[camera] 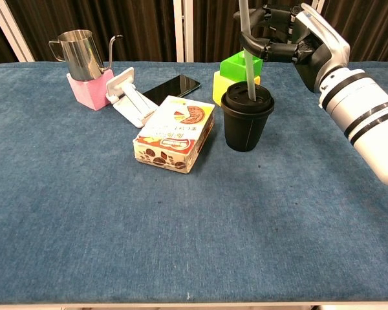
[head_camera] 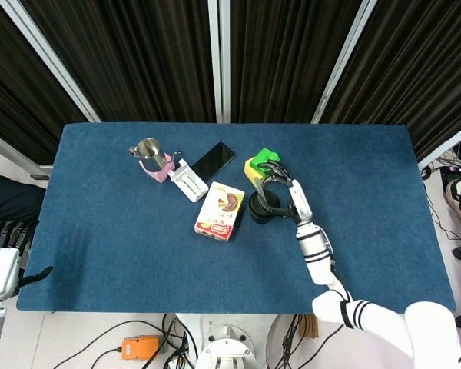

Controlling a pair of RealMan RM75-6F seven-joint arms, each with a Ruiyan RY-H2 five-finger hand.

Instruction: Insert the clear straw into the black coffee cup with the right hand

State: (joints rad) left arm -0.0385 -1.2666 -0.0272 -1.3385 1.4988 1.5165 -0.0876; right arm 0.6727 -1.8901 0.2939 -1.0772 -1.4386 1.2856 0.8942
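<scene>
The black coffee cup with its black lid stands upright on the blue table, just right of the snack box; from above the black coffee cup shows partly under my hand. The clear straw stands nearly upright with its lower end on the lid's top. My right hand hovers above and behind the cup and pinches the straw near its upper part; in the head view the right hand covers the cup's far side. My left hand hangs off the table's left edge, apparently holding nothing.
A snack box lies left of the cup. A yellow and green block stands right behind the cup. Farther left are a black phone, a white stand and a steel pitcher on a pink block.
</scene>
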